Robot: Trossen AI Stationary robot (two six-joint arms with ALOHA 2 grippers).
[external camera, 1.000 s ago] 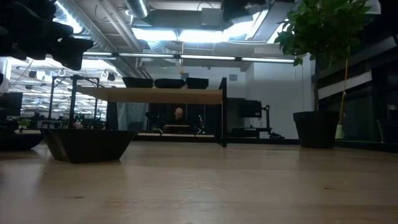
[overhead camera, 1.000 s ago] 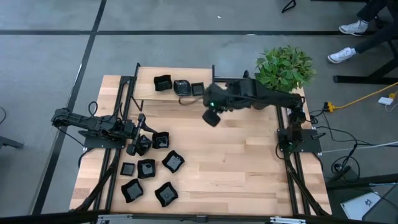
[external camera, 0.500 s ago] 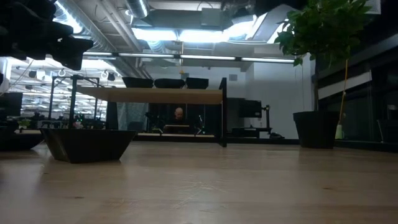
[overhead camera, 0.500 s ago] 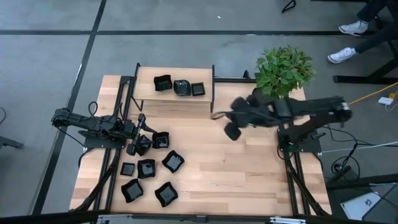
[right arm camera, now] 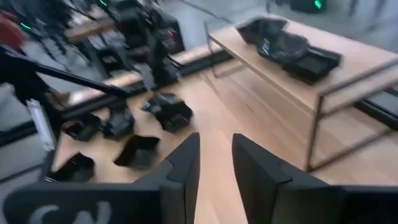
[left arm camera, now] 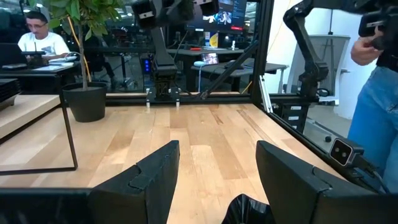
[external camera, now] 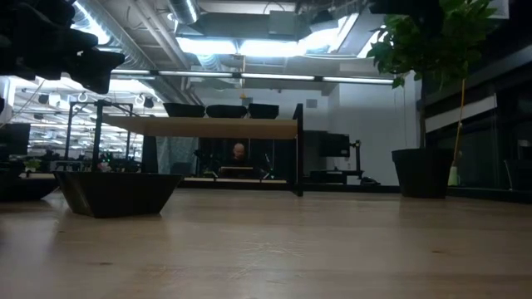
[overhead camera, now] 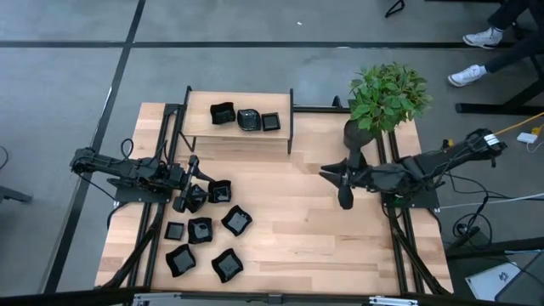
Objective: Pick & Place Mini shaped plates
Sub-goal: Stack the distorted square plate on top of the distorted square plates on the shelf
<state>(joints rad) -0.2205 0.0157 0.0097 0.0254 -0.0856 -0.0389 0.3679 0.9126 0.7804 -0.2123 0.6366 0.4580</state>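
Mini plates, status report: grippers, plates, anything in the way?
Left gripper open over the plate cluster. Right gripper empty, mid-table by the plant. Three plates on the shelf. Nothing blocking.

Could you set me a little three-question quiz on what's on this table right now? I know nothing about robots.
1. Pick one: how many mini shaped plates lie on the raised shelf? A) two B) three C) five
2. True or false: the right gripper is carrying a plate.
3. Short answer: which gripper is next to the loose plates on the table top?

Key
1. B: three, in a row on the shelf.
2. False: its fingers are apart with nothing between them, over bare wood.
3. The left gripper.
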